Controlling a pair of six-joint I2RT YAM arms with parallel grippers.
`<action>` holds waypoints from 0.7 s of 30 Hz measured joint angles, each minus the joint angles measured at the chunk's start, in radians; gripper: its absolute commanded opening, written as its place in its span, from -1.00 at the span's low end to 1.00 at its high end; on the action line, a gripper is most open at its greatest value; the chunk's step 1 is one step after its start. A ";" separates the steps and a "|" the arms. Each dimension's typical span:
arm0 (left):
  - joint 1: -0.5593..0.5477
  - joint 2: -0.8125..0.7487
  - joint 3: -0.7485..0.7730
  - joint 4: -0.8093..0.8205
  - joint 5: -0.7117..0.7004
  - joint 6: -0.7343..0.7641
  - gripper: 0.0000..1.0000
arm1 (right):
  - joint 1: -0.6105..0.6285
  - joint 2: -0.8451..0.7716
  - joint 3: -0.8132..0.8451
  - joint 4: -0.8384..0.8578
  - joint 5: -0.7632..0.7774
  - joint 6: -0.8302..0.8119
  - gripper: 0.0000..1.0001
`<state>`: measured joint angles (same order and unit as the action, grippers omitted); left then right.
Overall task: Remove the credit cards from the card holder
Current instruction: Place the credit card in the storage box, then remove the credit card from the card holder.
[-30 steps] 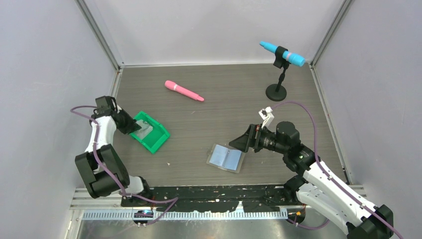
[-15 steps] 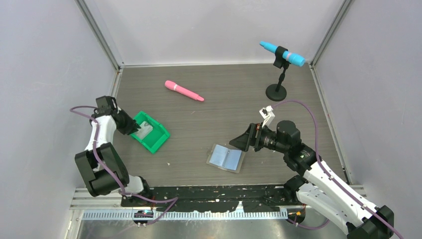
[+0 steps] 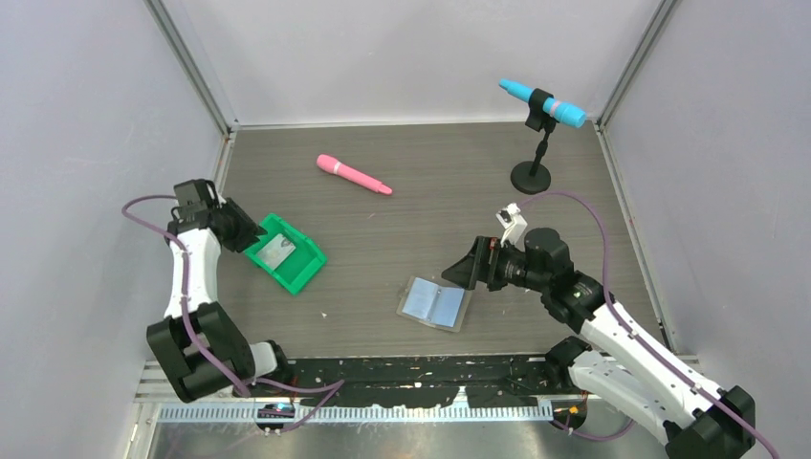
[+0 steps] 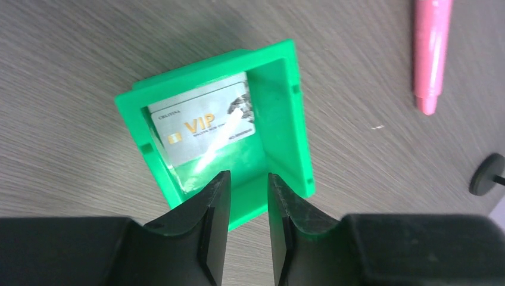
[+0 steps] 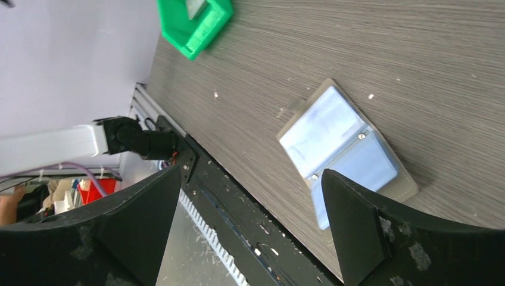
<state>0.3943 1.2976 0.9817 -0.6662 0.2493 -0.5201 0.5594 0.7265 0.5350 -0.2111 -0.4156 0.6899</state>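
The grey card holder (image 3: 435,303) lies open on the table, its pale blue pockets facing up; it also shows in the right wrist view (image 5: 342,155). One credit card (image 3: 278,251), printed "VIP", lies flat in the green tray (image 3: 304,273). In the left wrist view the card (image 4: 202,125) rests inside the tray (image 4: 280,119). My left gripper (image 3: 249,236) hovers at the tray's left edge, its jaws (image 4: 245,179) parted and empty. My right gripper (image 3: 461,272) stands wide open just right of the holder, nothing between its fingers (image 5: 250,179).
A pink microphone (image 3: 354,175) lies at the back of the table. A blue microphone (image 3: 541,102) sits clipped on a black stand (image 3: 531,177) at the back right. Grey walls close in the table on three sides.
My left gripper has opened and risen a little from the tray, leaving the card lying in it. The right arm has hardly moved.
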 measured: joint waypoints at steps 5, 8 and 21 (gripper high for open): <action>-0.046 -0.094 0.003 -0.003 0.058 0.007 -0.30 | 0.000 0.105 0.057 -0.061 0.051 -0.004 0.97; -0.123 -0.126 0.003 -0.015 0.091 0.013 -0.29 | -0.001 0.152 0.076 -0.081 0.072 0.003 0.99; -0.545 -0.200 -0.097 0.013 0.249 -0.017 -0.23 | -0.001 0.219 0.044 -0.076 0.137 0.069 0.80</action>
<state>-0.1509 1.0973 0.8848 -0.6537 0.4980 -0.5369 0.5587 0.9455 0.5789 -0.2871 -0.2783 0.7593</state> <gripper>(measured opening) 0.377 0.926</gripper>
